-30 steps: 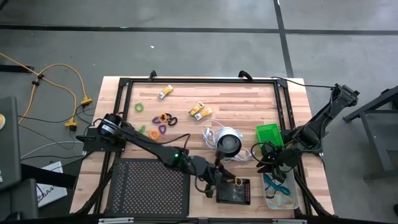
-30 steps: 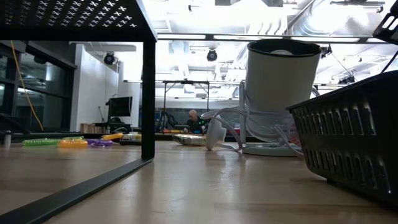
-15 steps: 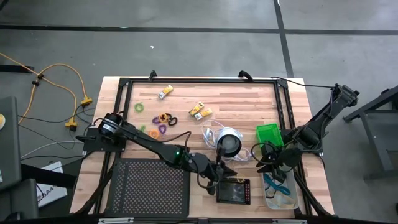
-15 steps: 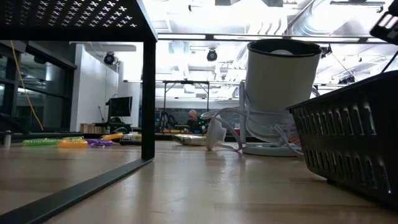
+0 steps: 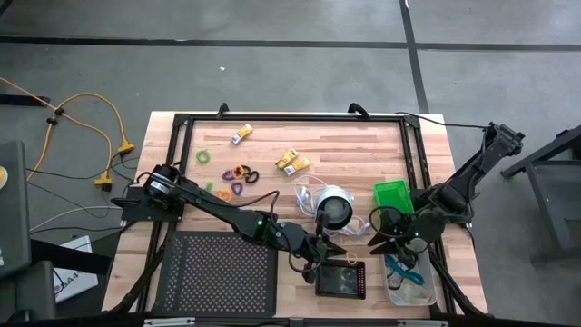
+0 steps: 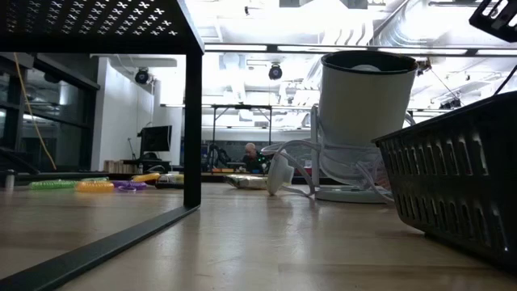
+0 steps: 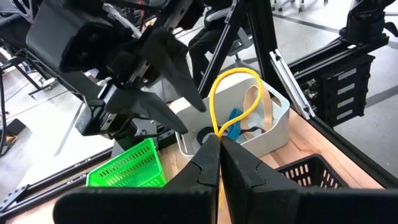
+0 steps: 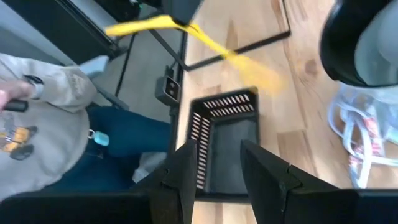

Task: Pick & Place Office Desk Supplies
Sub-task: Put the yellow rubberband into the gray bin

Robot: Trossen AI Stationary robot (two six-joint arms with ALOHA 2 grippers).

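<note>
A: Yellow loop (image 7: 231, 99)? 
B: Pinched at its bottom in the closed left hand (image 7: 219, 144), held above the counter (image 5: 354, 145) near the black tray (image 5: 341, 279). Thin, limp and light; likely to swing. 
A: Right hand (image 5: 392, 232)? 
B: Partly open, empty, by the clear tray (image 7: 273, 127).

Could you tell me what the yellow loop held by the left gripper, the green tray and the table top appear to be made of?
Yellow loop: probably rubber or soft plastic; thin, limp, pinched in the shut left gripper.
Green tray: apparently moulded plastic, bright, with slotted walls.
Table top: wood, pale jointed strips with visible grain, smooth finish.
</note>
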